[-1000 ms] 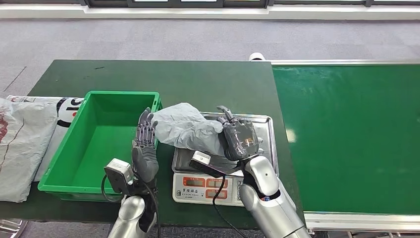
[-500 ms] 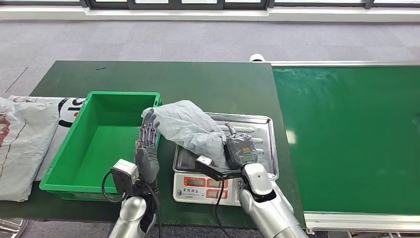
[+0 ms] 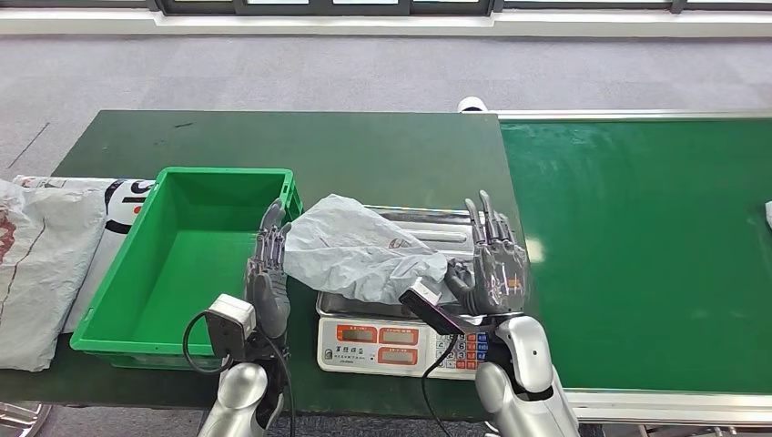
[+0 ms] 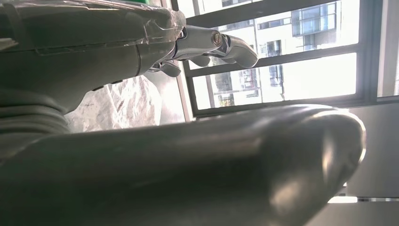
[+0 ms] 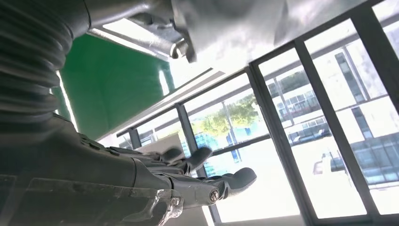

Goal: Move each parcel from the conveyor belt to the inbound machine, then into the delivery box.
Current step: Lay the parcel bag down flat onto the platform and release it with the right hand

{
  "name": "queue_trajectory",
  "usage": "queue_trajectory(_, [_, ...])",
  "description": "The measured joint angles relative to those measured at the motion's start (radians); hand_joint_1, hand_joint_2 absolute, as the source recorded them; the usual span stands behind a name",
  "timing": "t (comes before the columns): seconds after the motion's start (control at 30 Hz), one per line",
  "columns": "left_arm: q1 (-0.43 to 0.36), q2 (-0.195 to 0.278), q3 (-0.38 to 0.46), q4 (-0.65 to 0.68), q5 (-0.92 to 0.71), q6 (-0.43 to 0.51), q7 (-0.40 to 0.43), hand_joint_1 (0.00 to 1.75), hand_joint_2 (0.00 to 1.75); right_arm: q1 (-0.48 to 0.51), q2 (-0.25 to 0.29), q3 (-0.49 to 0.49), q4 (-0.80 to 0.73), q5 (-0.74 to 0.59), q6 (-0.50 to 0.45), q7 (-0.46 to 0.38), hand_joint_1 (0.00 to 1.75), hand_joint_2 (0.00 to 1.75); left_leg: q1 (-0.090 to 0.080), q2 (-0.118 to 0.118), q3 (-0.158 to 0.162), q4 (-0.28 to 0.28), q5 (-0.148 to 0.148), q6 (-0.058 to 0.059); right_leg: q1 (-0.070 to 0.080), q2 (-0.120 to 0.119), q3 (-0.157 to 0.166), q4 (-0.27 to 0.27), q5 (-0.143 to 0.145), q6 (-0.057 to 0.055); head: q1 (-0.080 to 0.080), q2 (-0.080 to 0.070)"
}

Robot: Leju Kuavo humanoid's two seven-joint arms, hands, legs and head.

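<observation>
grey parcel (image 3: pixel 364 257) lies crumpled on the scale (image 3: pixel 414 314) tray, its left end hanging over the tray edge toward the bin (image 3: pixel 191 264). right hand (image 3: pixel 492 269) stands upright just off the parcel's right end, fingers (image 3: pixel 483 218) straight up and spread, thumb side facing the parcel, holding nothing; thumb close to the parcel's end, cannot tell if touching. left hand (image 3: pixel 269 273) stands upright at the parcel's left end, between parcel and bin wall, fingers extended and close together, nothing gripped; fingertips look to be against the parcel edge, contact not certain. parcel sits between the two hands. scale readouts sit below the parcel, near the right wrist. bin is left of the left hand's fingers, on the dark green table (image 3: pixel 273 146). conveyor (image 3: pixel 646 246) runs right of the right hand's fingers, a small white bit at its far right edge. white bags (image 3: pixel 41 264) lie left of the bin.

in the left wrist view the parcel (image 4: pixel 127 101) shows beyond the left hand (image 4: pixel 155 44).
</observation>
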Motion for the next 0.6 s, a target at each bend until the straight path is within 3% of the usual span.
queue_trajectory(0.6, [0.0, 0.0, 0.0, -0.003, 0.0, 0.0, 0.0, 0.0, 0.0, 0.021, -0.006, -0.005, -0.053, -0.012, -0.004, -0.006, 0.0, 1.75, 0.0, 0.0, 0.0, 0.0, 0.0, 0.0, 0.0, 0.0, 0.0, 0.0, 0.0, 0.0, 0.0, 0.0])
